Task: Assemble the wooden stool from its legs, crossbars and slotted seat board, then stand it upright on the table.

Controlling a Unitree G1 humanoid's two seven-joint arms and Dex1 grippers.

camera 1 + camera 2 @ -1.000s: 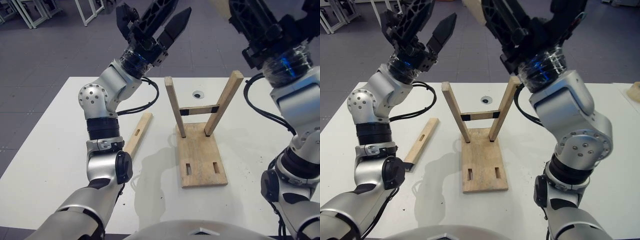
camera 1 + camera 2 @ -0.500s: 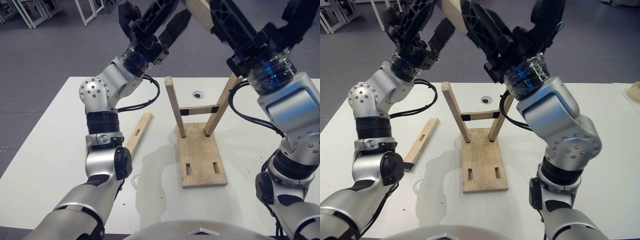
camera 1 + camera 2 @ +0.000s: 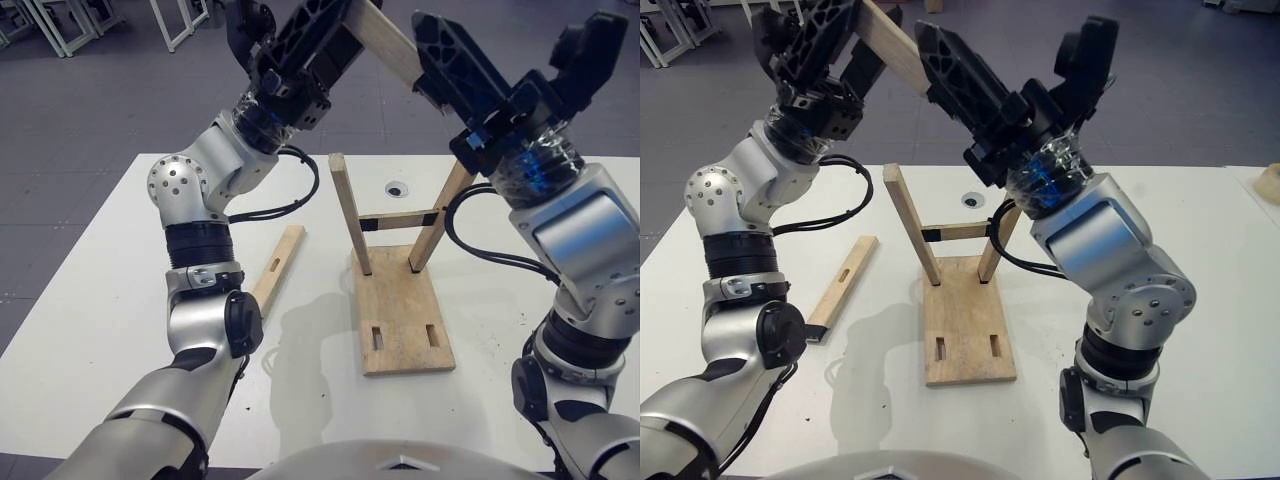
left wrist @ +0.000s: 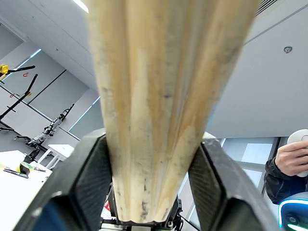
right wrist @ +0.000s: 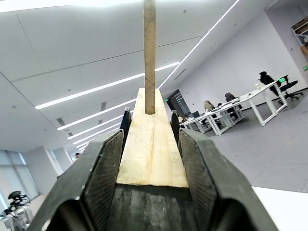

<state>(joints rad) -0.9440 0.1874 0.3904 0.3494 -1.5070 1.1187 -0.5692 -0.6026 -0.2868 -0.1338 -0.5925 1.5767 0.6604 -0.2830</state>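
Observation:
High above the table, a loose wooden leg [image 3: 388, 40] hangs slanted between both arms. My left gripper [image 3: 312, 32] is shut on its upper end, and the wood fills the gap between the fingers [image 4: 91, 183] in the left wrist view. My right gripper [image 3: 438, 58] is shut on the lower end of the leg [image 5: 151, 144], from which a thin crossbar [image 5: 149, 53] sticks out. On the table lies the slotted seat board [image 3: 400, 320]. Two legs [image 3: 350, 215] stand in it, joined by a crossbar [image 3: 398, 220].
Another leg [image 3: 277, 268] lies flat on the white table, left of the seat board. A small round hole [image 3: 397, 187] sits in the tabletop behind the standing legs. Bare tabletop lies on both sides of the board.
My right arm has swung left with the leg and brought its end between the left gripper's fingers. The left gripper, open a second ago, has shut on it.

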